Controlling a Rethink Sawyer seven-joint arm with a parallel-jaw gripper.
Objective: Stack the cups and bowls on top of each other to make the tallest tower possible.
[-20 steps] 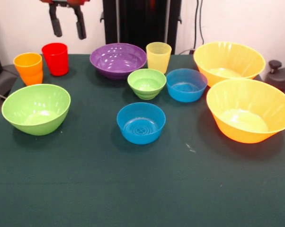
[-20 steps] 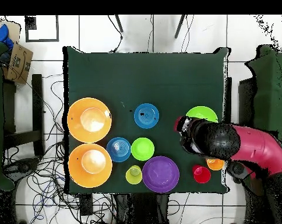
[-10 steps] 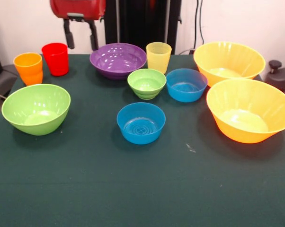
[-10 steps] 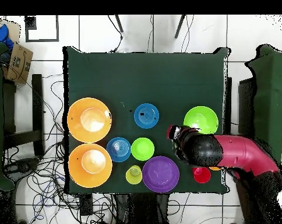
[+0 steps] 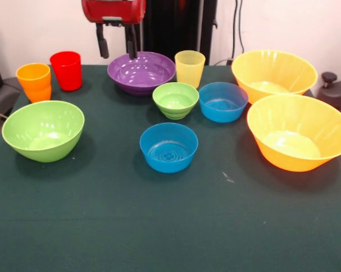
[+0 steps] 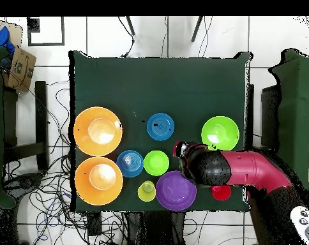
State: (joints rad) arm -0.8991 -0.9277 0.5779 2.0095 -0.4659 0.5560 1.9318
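We see the tool (image 5: 116, 48) hanging spread and empty above the left rim of the purple bowl (image 5: 141, 71), clear of it. From overhead the red arm (image 6: 246, 169) reaches in from the right, and its head covers part of the purple bowl's edge.

Nothing is stacked; every piece sits alone on the green desk (image 5: 170, 226).

Front view layout:
- Orange cup (image 5: 34, 81) at far left, red cup (image 5: 66, 70) just beside it on its right. They look close, but we can't tell if they touch.
- Large green bowl (image 5: 43, 130) in front of those two cups, upright.
- Purple bowl at back centre, yellow cup (image 5: 190, 68) just right of it.
- Small green bowl (image 5: 175, 100) in front of the purple bowl and the yellow cup.
- One blue bowl (image 5: 222, 101) just right of the small green bowl, rims near or touching.
- Second blue bowl (image 5: 169, 147) alone, nearer the camera, apart from the others.
- Two big orange bowls on the right: the rear orange bowl (image 5: 273, 73) behind the front orange bowl (image 5: 299, 131), rims overlapping in this view. Overhead shows them side by side, just about touching.

All bowls and cups are upright, mouths up.
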